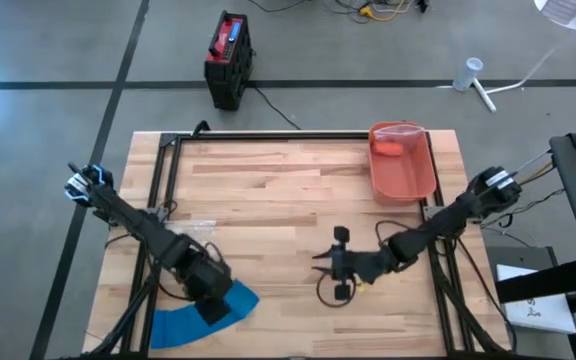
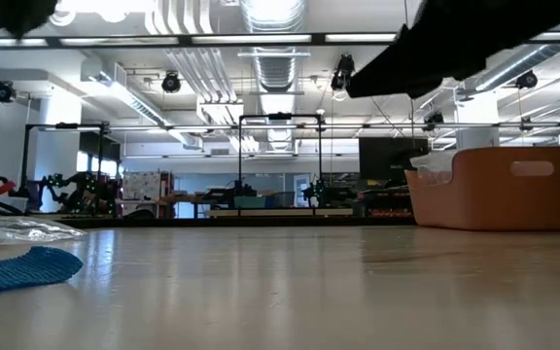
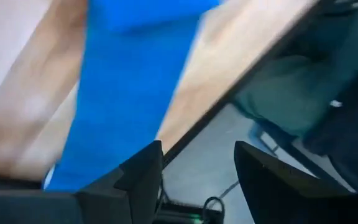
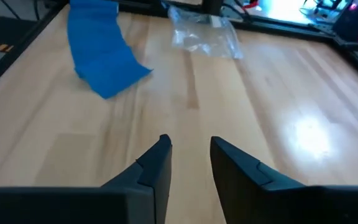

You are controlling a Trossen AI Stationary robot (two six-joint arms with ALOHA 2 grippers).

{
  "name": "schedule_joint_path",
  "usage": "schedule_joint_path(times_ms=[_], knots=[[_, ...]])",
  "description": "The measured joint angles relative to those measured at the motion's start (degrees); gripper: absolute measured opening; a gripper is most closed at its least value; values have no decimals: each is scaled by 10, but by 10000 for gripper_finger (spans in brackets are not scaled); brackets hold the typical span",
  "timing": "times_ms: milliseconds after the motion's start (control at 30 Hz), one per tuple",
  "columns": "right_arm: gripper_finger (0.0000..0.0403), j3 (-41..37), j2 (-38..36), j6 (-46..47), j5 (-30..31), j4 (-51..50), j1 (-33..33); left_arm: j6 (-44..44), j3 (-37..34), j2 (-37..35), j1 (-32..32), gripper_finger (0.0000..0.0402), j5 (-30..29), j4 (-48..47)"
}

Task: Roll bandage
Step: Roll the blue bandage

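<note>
The blue bandage lies flat at the counter's near left corner, stretching along the front edge. The left gripper hangs right over one end, jaws apart, holding nothing, I think. The right gripper is mid-counter, well away, jaws open and empty. Its far end is cut off.

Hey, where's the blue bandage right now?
In the high view, the blue bandage lies at the table's near-left corner, under the left hand, with a clear plastic wrapper farther in.
</note>
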Motion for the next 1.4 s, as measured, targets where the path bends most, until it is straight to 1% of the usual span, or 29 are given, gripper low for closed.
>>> schedule_joint_path(times_ms=[100, 200, 267, 333, 467, 533, 600, 733, 833, 933, 1000, 1100, 1200, 1400], knots=[[99, 0, 22, 28, 12, 9, 28, -92, -39, 0, -31, 192, 37, -3], [94, 0, 46, 69, 58, 13, 63, -150, -75, 0, -64, 192, 82, -2], [90, 0, 66, 99, 101, 17, 92, -160, -95, 0, -81, 192, 107, -1], [87, 4, 89, 130, 136, 38, 122, -162, -111, 0, -93, 192, 118, -2], [80, 50, 144, 185, 200, 40, 174, -158, -135, 1, -109, 192, 111, 15], [78, 88, 175, 195, 220, 36, 188, -133, -152, 2, -116, 192, 100, 28], [76, 139, 210, 196, 224, 35, 194, -97, -169, 2, -120, 193, 89, 33], [77, 252, 280, 195, 223, 12, 197, -20, -209, 2, -121, 202, 88, 34], [82, 337, 327, 206, 223, -53, 196, 39, -232, 1, -121, 215, 93, 48], [87, 419, 367, 255, 223, -144, 195, 86, -256, 1, -121, 226, 133, 70], [89, 473, 393, 299, 224, -214, 195, 96, -273, 1, -121, 231, 160, 99], [92, 537, 431, 352, 224, -283, 198, 89, -301, 0, -121, 233, 197, 163], [94, 592, 467, 380, 222, -310, 203, 87, -318, 0, -122, 226, 208, 208], [87, 675, 520, 385, 216, -328, 208, 89, -319, 0, -123, 207, 207, 217]])
